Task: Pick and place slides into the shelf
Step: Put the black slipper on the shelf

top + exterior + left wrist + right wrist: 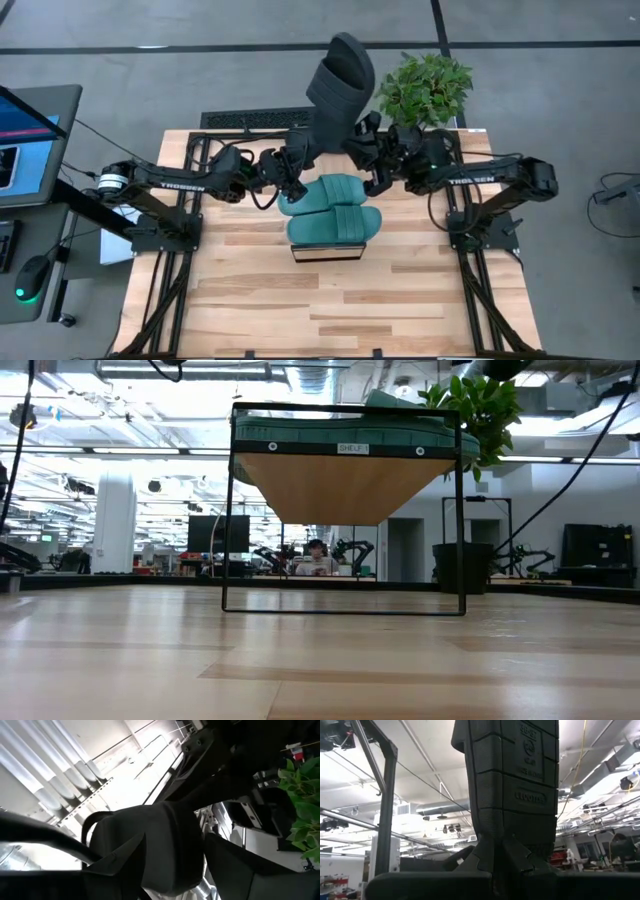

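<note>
Black slide [340, 72] upright, heel btwn right gripper's pinched fingers, above shelf [328, 252].

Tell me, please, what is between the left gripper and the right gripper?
In the high view, a black slide stands upright between the left gripper and the right gripper, both at its lower end. Below them lie two teal slides on the shelf.

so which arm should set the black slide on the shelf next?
Likely left. The right gripper is shut on the black slide's lower end, raised behind the shelf. The left gripper also reaches it, beside the teal slides.
</note>
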